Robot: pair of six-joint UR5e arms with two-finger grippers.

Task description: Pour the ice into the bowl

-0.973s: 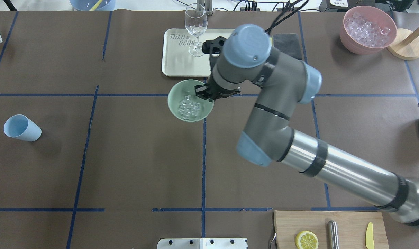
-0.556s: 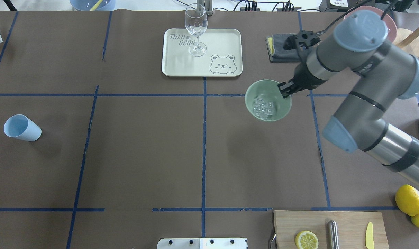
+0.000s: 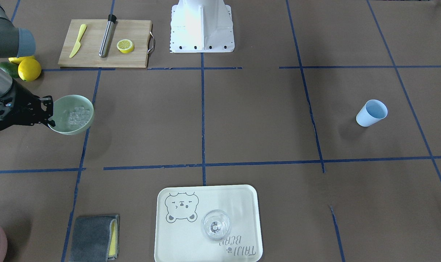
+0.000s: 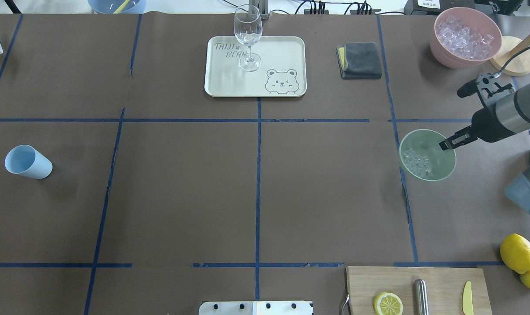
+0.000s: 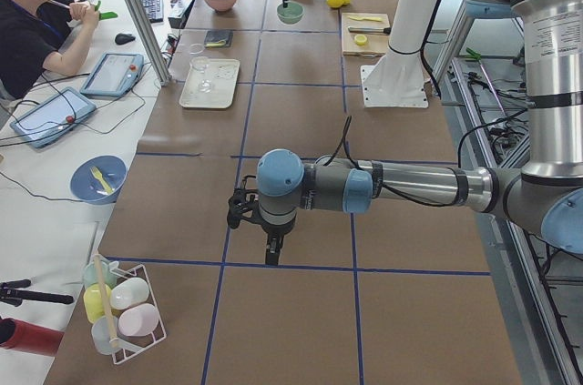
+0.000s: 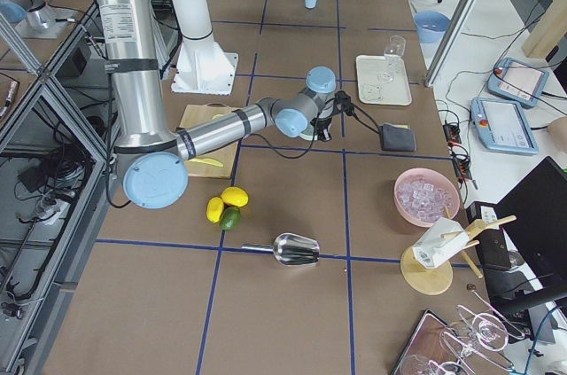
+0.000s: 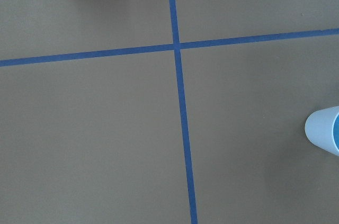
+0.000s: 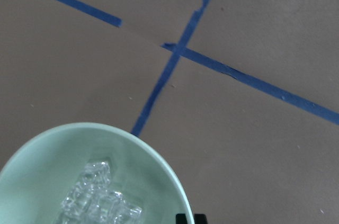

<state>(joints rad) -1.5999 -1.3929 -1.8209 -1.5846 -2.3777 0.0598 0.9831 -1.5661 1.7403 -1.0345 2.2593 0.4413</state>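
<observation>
The mint-green bowl (image 4: pixel 440 166) is on the table's right side, with a small pile of clear ice (image 4: pixel 415 159) inside it. My right gripper (image 4: pixel 447 143) is shut on the bowl's rim. The front-facing view shows the bowl (image 3: pixel 65 109) and the ice (image 3: pixel 76 115) at the left, with the right gripper (image 3: pixel 49 115) pinching the rim and the bowl's shadow offset on the paper. The right wrist view shows the bowl's rim (image 8: pixel 159 160) and the ice (image 8: pixel 95 197). My left gripper (image 5: pixel 271 253) hangs over bare table far from the bowl; I cannot tell its state.
A pink container of ice (image 4: pixel 465 37) stands at the far right by a wooden stand (image 4: pixel 512 56). A blue cup (image 4: pixel 27 162) stands at the left. A tray (image 4: pixel 286 52) holds a wine glass (image 4: pixel 247 37). There are also a grey cloth (image 4: pixel 360 60), cutting board (image 4: pixel 415 280), lemons (image 4: pixel 516 253) and metal scoop (image 6: pixel 292 249).
My right arm has swung from beside the tray to the table's right side, carrying the bowl and ice with it. The tray's bear print and the grey cloth are now uncovered.
</observation>
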